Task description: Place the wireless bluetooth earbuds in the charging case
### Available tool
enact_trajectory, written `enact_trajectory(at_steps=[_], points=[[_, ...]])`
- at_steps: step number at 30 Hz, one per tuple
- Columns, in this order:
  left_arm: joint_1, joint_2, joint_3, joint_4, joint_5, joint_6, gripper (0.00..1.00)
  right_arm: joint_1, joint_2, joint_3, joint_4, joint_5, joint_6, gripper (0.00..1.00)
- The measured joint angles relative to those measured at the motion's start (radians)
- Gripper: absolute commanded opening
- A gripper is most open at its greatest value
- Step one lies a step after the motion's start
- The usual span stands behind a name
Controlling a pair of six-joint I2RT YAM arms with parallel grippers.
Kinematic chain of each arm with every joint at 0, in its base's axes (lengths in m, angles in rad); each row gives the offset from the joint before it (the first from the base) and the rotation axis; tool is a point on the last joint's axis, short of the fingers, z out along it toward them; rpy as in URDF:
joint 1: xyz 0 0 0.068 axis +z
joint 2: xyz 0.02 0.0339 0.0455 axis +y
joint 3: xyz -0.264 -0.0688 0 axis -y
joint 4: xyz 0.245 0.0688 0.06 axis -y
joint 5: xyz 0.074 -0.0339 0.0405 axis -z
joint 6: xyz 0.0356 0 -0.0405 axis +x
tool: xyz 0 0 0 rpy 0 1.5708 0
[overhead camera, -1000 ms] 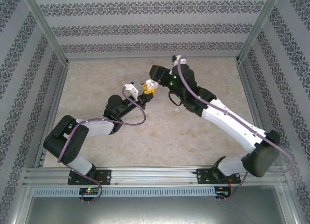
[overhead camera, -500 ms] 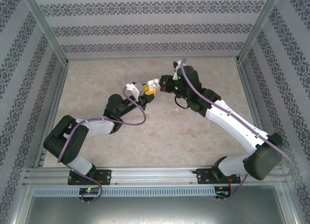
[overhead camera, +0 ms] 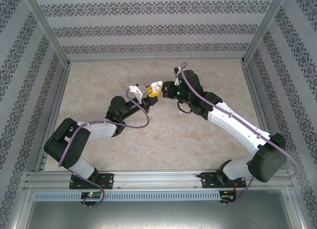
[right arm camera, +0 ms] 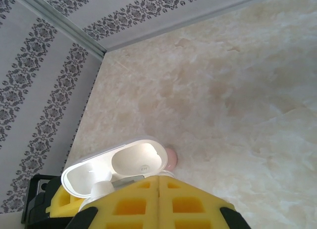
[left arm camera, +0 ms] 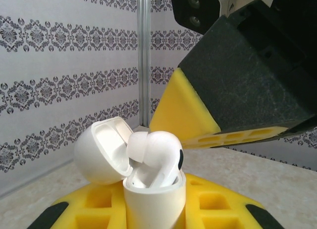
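My left gripper is shut on the white charging case and holds it upright, its lid swung open to the left. One white earbud stands in the case with its head poking above the rim. My right gripper is shut, its yellow pads pressed together with nothing between them, right above the case lid and the earbud tip. I cannot tell whether it touches the earbud. From the top, the left gripper and the right gripper meet over mid-table.
A small pinkish round thing lies on the beige table just beyond the lid. Patterned walls and a metal frame post close in the workspace. The right gripper's black finger hangs over the case.
My right gripper has gone from open to shut and its wrist has turned and shifted over the case. The left gripper has held the case still.
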Motion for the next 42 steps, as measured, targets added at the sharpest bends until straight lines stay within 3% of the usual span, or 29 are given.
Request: enact_trajectory(at_steps=[26,42], points=[[0.001,-0.002,0.0,-0.033,-0.008,0.0,0.0,0.057,0.0,0.002,0.012,0.025,0.015,0.0],[0.0,-0.008,0.0,-0.031,0.0,-0.001,0.0,0.072,0.042,0.091,0.023,0.008,0.015,0.0]])
